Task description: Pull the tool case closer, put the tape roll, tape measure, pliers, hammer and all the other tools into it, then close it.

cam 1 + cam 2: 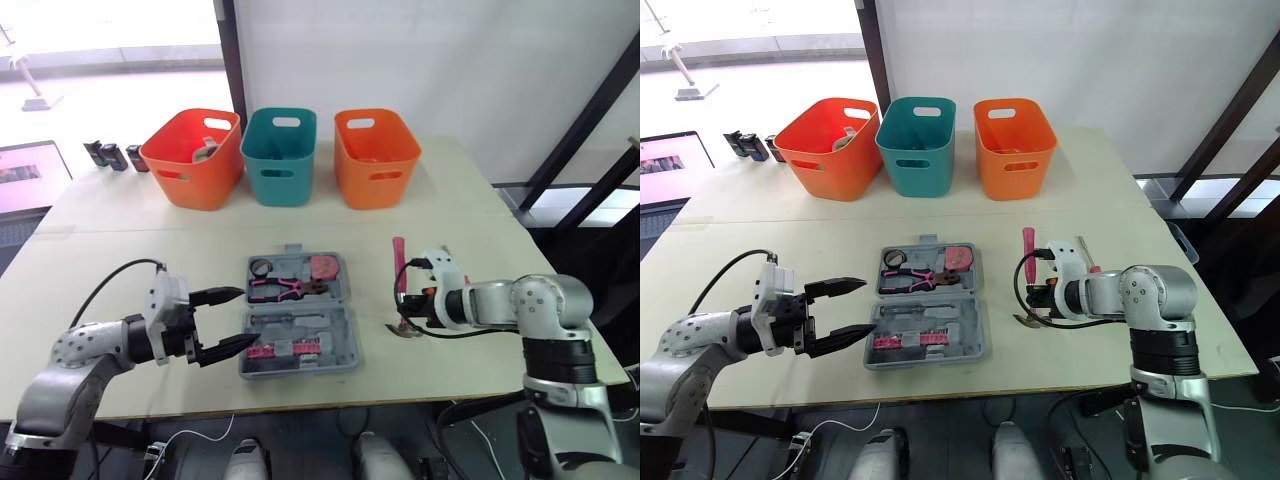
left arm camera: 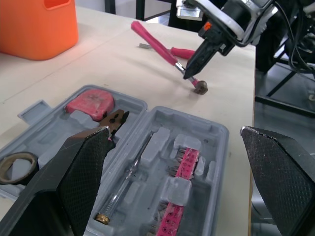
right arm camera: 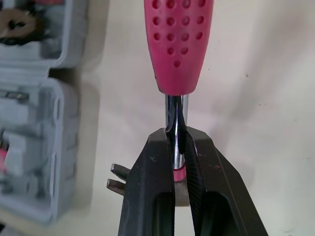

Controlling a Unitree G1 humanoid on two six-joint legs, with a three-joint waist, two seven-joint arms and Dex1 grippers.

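One risk: right gripper [image 3: 176, 140] clamps hammer [image 3: 178, 44] by slick shaft near head, right of open case [image 1: 338, 322], so it could swivel or slip. Left gripper [image 1: 249, 316] gapes at case's left edge.

Bright daylight pours through the window [image 1: 110, 60] at the robot's far left, glaring white there; the worktop [image 1: 480, 200] is evenly lit, shadows soft and faint.
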